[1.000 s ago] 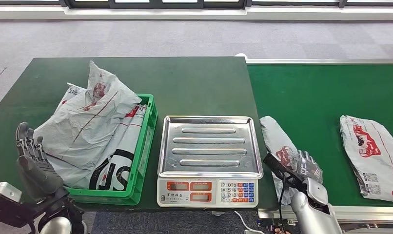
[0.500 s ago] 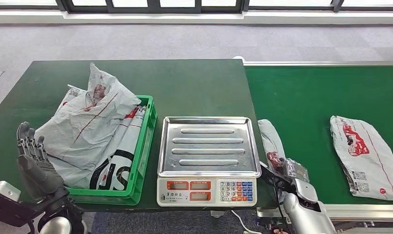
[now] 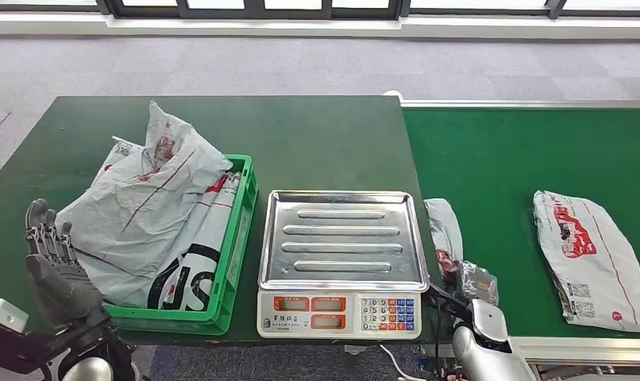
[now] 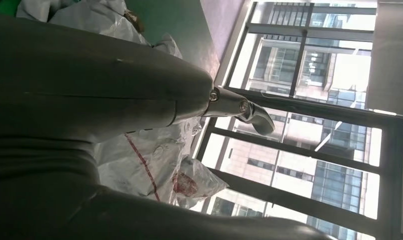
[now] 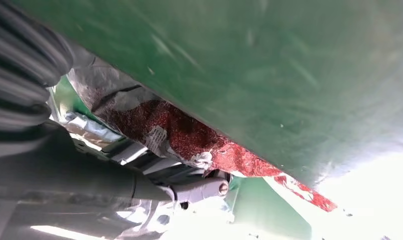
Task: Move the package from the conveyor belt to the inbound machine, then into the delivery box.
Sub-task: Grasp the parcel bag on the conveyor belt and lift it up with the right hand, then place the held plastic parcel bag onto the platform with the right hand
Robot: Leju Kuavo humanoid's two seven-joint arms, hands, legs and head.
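Over the near end of the grey package [image 3: 444,234], our right hand [image 3: 476,284] is at the conveyor belt [image 3: 507,159] edge, just beside the scale [image 3: 341,254]; the package stretches away from the fingers along the belt. Our left hand [image 3: 53,266] stands open, fingers apart, beside the green crate [image 3: 236,238].

My right hand [image 3: 477,283] covers the near end of the package [image 3: 444,230], so I cannot tell my grip. The green crate [image 3: 239,230] hides its bags' lower parts.
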